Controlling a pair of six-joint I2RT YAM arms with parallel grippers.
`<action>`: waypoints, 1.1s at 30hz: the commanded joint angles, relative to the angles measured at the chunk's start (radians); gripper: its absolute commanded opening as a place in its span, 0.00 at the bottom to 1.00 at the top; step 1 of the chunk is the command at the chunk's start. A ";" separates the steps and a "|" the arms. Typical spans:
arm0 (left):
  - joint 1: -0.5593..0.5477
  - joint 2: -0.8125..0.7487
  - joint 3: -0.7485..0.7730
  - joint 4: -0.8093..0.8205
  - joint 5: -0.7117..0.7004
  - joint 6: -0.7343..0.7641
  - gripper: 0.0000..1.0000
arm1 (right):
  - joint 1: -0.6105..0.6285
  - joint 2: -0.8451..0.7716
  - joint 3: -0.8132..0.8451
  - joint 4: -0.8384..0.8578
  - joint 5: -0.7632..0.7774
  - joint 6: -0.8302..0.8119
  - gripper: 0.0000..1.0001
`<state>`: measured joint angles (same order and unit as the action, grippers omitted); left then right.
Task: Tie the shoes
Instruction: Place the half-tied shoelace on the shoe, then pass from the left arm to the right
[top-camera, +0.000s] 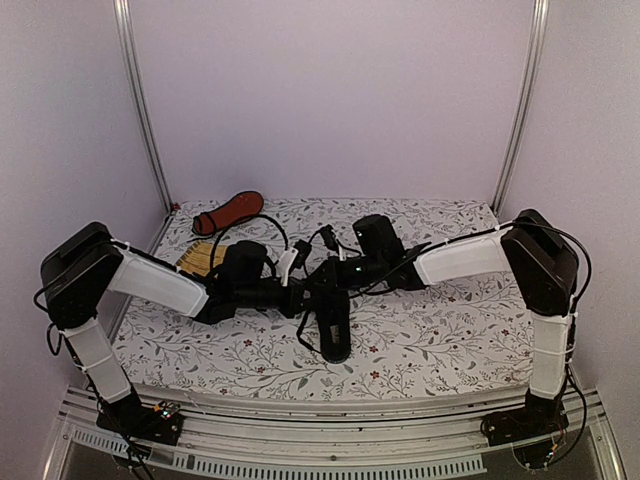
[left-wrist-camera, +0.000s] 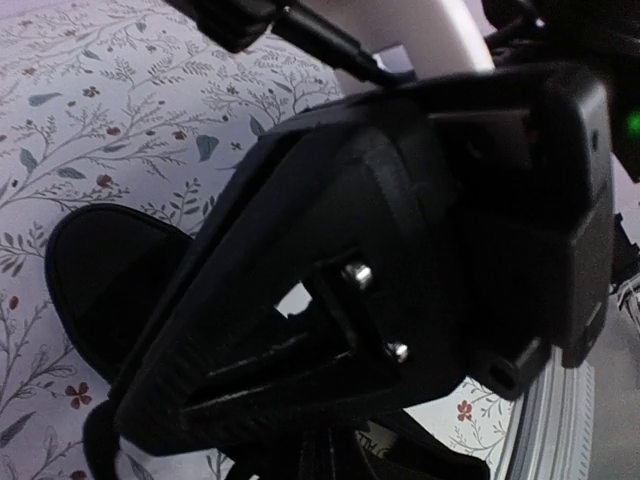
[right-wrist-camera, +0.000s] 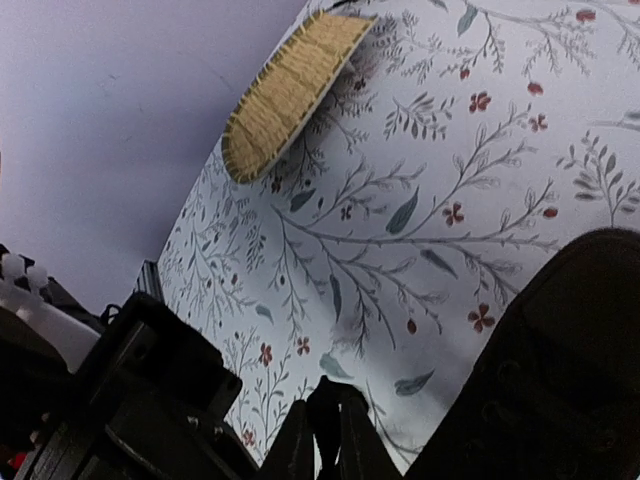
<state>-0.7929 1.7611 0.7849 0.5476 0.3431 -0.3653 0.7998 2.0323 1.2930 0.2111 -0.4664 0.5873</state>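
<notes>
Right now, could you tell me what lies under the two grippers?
A black shoe on the floral cloth; the left gripper and right gripper cover its far end.

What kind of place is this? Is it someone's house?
Probably a robot test booth, not a house: plain pale walls framed by metal rails, two robot arms bolted down side by side, and a flowery cloth with a shoe to practise on.

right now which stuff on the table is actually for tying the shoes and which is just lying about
For the job:
- black shoe, centre of the table
- second shoe, back left, reddish sole showing

Just lying about:
- yellow woven mat
- floral table cover
</notes>
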 joint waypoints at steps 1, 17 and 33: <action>-0.013 -0.020 0.001 0.025 0.018 0.017 0.00 | -0.010 -0.049 -0.085 0.097 -0.107 0.040 0.20; -0.015 -0.005 0.034 0.025 0.011 -0.067 0.00 | -0.064 -0.325 -0.322 0.074 -0.057 -0.258 0.54; -0.015 0.017 0.049 0.018 0.037 -0.072 0.00 | -0.029 -0.170 -0.230 0.082 -0.123 -0.399 0.41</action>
<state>-0.8013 1.7618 0.8062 0.5480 0.3645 -0.4362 0.7677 1.8397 1.0145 0.2836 -0.5606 0.2375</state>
